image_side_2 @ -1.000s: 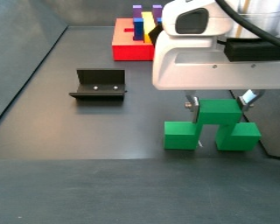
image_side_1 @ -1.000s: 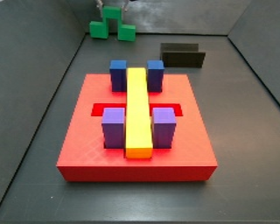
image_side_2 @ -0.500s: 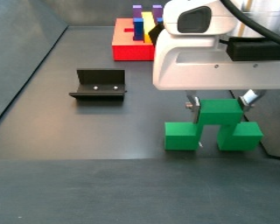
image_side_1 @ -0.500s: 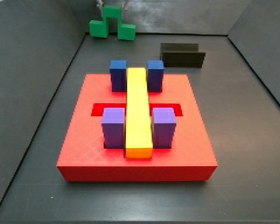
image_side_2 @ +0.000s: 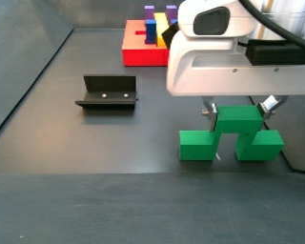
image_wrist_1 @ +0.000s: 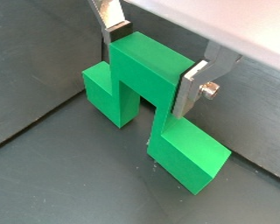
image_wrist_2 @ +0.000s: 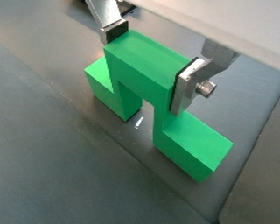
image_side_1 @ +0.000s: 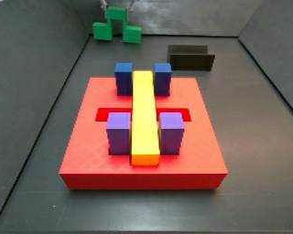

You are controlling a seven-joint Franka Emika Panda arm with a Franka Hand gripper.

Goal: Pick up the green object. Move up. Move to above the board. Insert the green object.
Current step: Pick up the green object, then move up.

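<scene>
The green object (image_wrist_1: 130, 87) is a bridge-shaped block with two feet, resting on the dark floor; it also shows in the other wrist view (image_wrist_2: 125, 83) and in both side views (image_side_2: 200, 145) (image_side_1: 103, 30). My gripper (image_wrist_1: 150, 66) straddles its raised middle, a silver finger (image_wrist_1: 192, 86) pressed on each side, and it shows the same way in the other wrist view (image_wrist_2: 152, 59). In a side view the gripper (image_side_2: 240, 107) hangs under the white arm housing. The red board (image_side_1: 100, 164) lies far from the green object.
The board carries a yellow bar (image_side_1: 144, 114), two blue blocks (image_side_1: 124, 77) and two purple blocks (image_side_1: 120, 133), with open slots beside the bar. The dark fixture (image_side_2: 107, 93) stands on the floor off to one side of the board (image_side_2: 140, 52) and the green object. Grey walls enclose the floor.
</scene>
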